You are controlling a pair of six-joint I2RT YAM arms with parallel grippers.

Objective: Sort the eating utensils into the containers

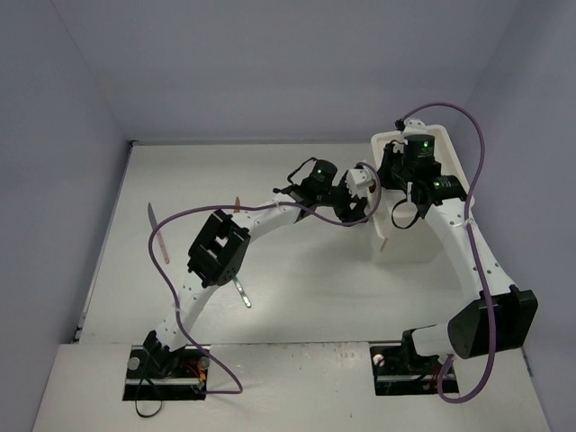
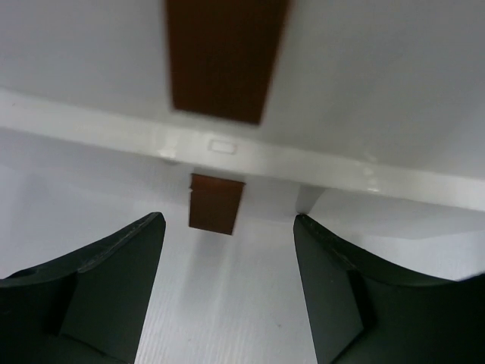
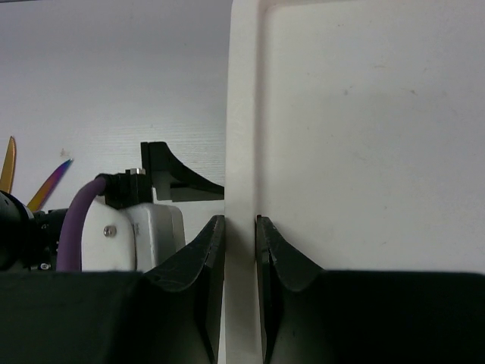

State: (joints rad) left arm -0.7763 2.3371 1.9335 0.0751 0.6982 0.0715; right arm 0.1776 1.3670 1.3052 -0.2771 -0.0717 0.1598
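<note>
Three eating utensils show on the table point(image 1: 297, 279), all in its left half. A knife point(image 1: 155, 225) lies near the left edge. A gold-tipped piece point(image 1: 238, 202) pokes out from behind the left arm's forearm. A silvery piece point(image 1: 241, 292) lies just beside that arm's elbow, toward the near edge. From the right wrist, only a gold tip point(image 3: 7, 163) and an iridescent tip point(image 3: 49, 182) can be seen past the left arm's wrist.

The drawer unit point(image 1: 445, 148) stands well apart from them, toward the far right corner. Its two drawer fronts, each with a brown handle point(image 2: 223, 57), fill the left wrist view, the lower handle point(image 2: 216, 202) sitting between the fingers.

The left gripper point(image 2: 227, 227) faces these fronts with its jaws spread wide and nothing held. The right gripper point(image 3: 240, 227) reaches over the unit from above, its jaws pinched narrowly on the raised rim point(image 3: 241, 114) of the recessed top.

The left arm and its purple cable point(image 1: 180, 216) stretch across the table between the utensils and the unit.
</note>
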